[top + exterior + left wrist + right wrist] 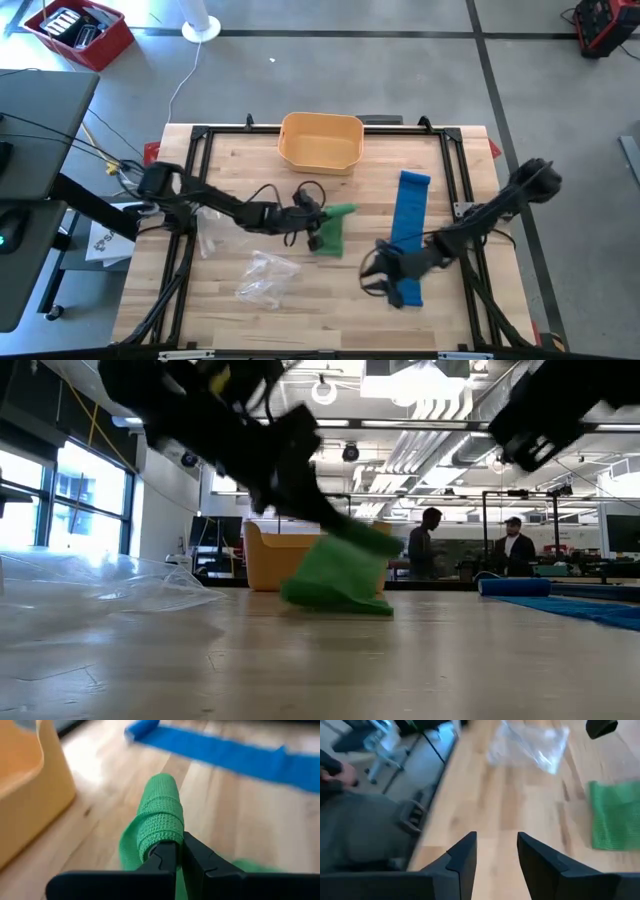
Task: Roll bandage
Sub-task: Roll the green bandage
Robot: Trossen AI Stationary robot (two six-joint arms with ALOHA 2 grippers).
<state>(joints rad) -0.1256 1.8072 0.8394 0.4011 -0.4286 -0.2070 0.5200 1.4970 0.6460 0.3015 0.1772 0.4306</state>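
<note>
Left end effector [322, 213] sat near the centre of the surface [330, 300], fingers pressed together on the rolled end of the green bandage [160, 817], the rest trailing down to the wood. Yellow bin [320, 141] stood at 12 o'clock from it. Blue bandage [409, 220] lay flat at 3 o'clock. Right end effector [372, 276] hovered at 5 o'clock beside the blue strip, fingers spread, nothing held. Clear plastic bag [265, 277] lay at 7 o'clock.

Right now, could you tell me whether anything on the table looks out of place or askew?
The green bandage looks untidy: one rolled end is pinched in the left gripper, the rest lies loose and crumpled on the table.
</note>
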